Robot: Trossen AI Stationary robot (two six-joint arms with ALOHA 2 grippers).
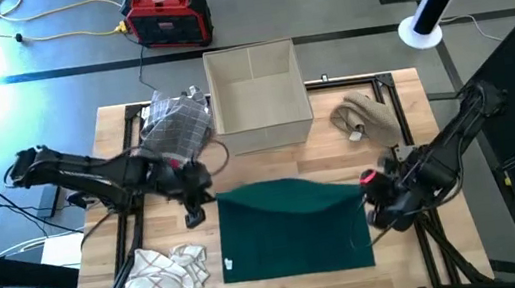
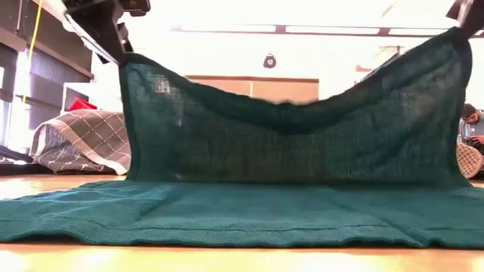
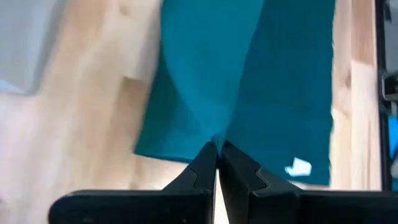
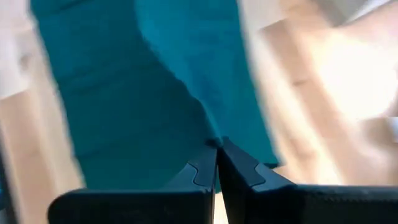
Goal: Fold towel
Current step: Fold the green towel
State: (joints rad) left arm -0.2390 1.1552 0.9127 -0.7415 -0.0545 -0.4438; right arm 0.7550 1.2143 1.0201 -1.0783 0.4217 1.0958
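Note:
A dark green towel [image 1: 295, 230] lies on the wooden table with its far edge raised. My left gripper [image 1: 198, 210] is shut on the raised left corner and my right gripper [image 1: 374, 198] is shut on the raised right corner. In the low view the lifted half [image 2: 295, 136] hangs like a curtain between the two grippers and sags in the middle. The near half [image 2: 242, 211] rests flat on the table. My left gripper pinches the towel's lifted left corner [image 3: 213, 138] between its two fingers, coming from above and pointing down. The cloth hangs below the fingers and its lower part lies on the table. My right gripper pinches the lifted right corner [image 4: 213, 140] between its two fingers, also from above. The cloth hangs from it down to the table, with the top edge slack between the two holds.
An open cardboard box [image 1: 256, 99] stands at the far middle. A grey checked cloth [image 1: 174, 125] lies to its left and a beige cloth [image 1: 367, 118] to its right. A white checked cloth [image 1: 160, 279] lies at the near left. A person [image 2: 473, 125] sits beyond the table.

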